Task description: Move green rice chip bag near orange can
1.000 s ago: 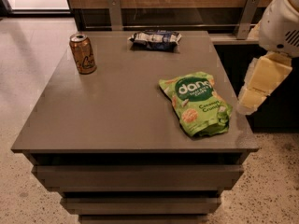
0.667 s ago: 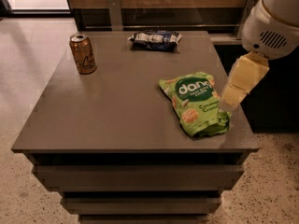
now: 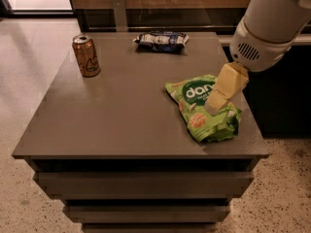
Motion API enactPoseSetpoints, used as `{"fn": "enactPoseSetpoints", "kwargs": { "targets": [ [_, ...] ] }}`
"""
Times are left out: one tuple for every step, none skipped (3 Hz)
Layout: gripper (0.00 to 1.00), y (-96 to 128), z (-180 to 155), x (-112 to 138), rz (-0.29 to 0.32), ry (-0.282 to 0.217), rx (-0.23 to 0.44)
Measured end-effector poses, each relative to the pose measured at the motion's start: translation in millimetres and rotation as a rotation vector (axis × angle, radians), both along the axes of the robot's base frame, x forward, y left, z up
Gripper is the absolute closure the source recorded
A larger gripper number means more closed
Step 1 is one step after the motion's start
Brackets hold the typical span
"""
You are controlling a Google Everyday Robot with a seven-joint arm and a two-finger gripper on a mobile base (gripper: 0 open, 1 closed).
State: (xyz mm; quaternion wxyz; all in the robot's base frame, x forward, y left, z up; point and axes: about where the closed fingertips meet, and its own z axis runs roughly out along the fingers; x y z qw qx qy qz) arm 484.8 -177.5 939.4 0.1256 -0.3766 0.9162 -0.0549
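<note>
The green rice chip bag (image 3: 201,109) lies flat on the right side of the grey table (image 3: 116,115), near its front right corner. The orange can (image 3: 86,56) stands upright at the table's far left. My gripper (image 3: 214,107), with cream-coloured fingers, hangs from the white arm (image 3: 269,25) and sits right over the bag's right half, its tip still well above the bag.
A small dark blue and white bag (image 3: 161,40) lies at the table's far edge, in the middle. The table drops off close to the right of the green bag. A wooden wall and glass panel stand behind the table.
The arm and gripper have moved left and down, from beyond the table's right edge to over the green bag. The bag and can have not moved.
</note>
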Motion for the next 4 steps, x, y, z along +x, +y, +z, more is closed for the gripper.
{"fn": "enactPoseSetpoints", "kwargs": {
  "targets": [
    [0.00, 7, -15, 6, -0.102, 0.015, 0.016],
    [0.00, 10, -27, 13, -0.171, 0.030, 0.021],
    [0.00, 11, -46, 19, -0.201, 0.058, 0.017],
    [0.00, 15, -65, 25, -0.203, 0.088, 0.026]
  ]
}}
